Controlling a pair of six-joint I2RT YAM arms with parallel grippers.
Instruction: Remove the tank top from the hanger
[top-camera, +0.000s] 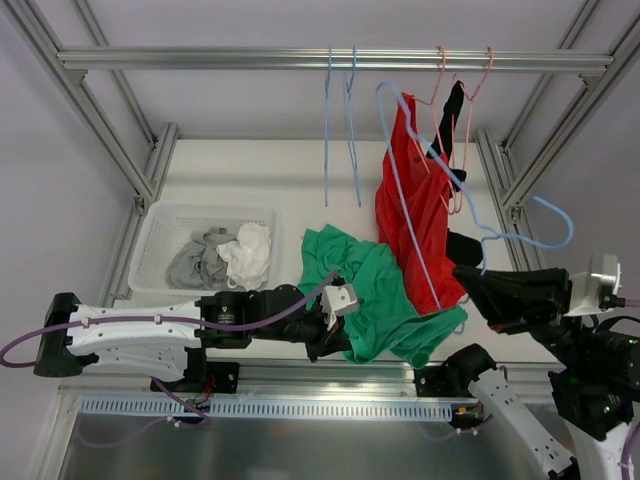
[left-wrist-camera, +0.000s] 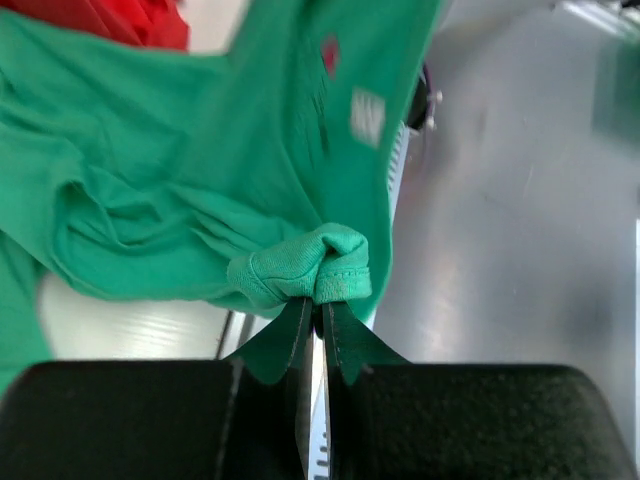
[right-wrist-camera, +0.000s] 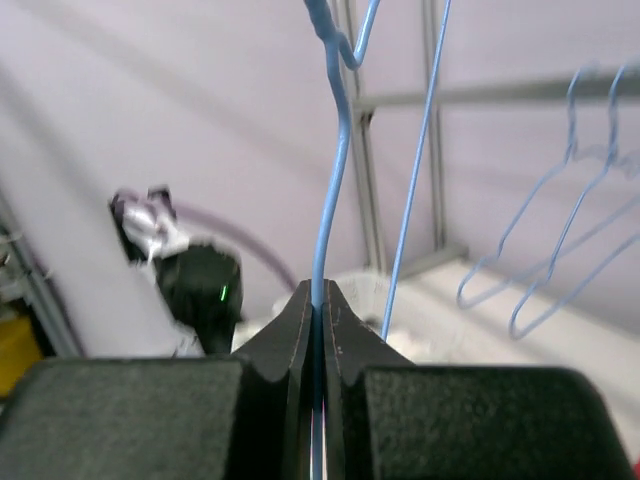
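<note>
Noting one small white label (left-wrist-camera: 367, 113) on the green tank top (left-wrist-camera: 200, 150), too blurred to read, with a small red mark (left-wrist-camera: 329, 52) above it, equally illegible.

Pinching a bunched fold of that green fabric in the left end effector (left-wrist-camera: 315, 312), fingers pressed together with only cloth between them.

Clamping the thin wire of the light-blue hanger (right-wrist-camera: 330, 200) in the right end effector (right-wrist-camera: 317, 300), fingers drawn tight on the wire, a second strand of the same hanger passing just to the side.

Lying, as seen from the top view: green tank top spread and crumpled on the surface (top-camera: 250, 170) between the two arms, its right edge lying over the hem of a red garment (top-camera: 395, 225). Crossing the front of the red garment on a diagonal: the light-blue hanger, its lower end reaching down to the green fabric. Remaining impossible to tell whether the tank top is threaded on the wire or merely touching it.

Sitting at the left of the surface: white basket (top-camera: 160, 215) containing a grey cloth (top-camera: 200, 262) and a white cloth (top-camera: 250, 255).

Hanging from the overhead rail (top-camera: 200, 58): two bare blue hangers (top-camera: 340, 130), two pink hangers (top-camera: 445, 150), and a black garment (top-camera: 453, 105) beside the red one.
</note>
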